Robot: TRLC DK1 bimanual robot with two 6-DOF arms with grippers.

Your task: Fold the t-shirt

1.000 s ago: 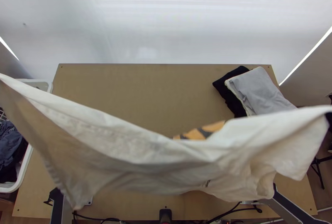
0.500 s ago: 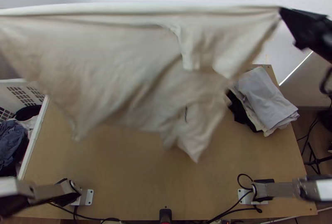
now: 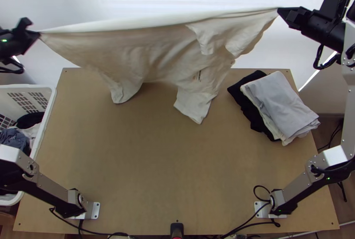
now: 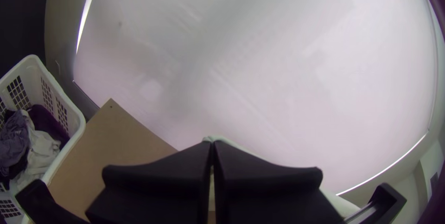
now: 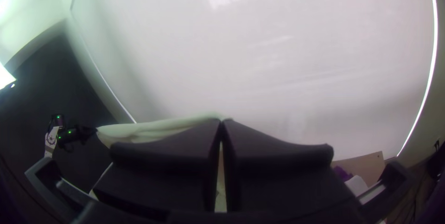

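Left gripper [image 3: 38, 34] and right gripper [image 3: 279, 11] both have jaws clamped on the t-shirt [image 3: 155, 55], strung between them, pinched bits kinda hidden.

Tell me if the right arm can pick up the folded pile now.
Probably not: its claw is shut on the t-shirt, though the folded pile lies uncovered on that side.

Silver-grey links [image 3: 53, 189] dotted with screws [image 3: 349, 90], blocky black joints [image 3: 328, 28], looping black cables [image 3: 318, 58], tiny green lights [image 3: 328, 178]
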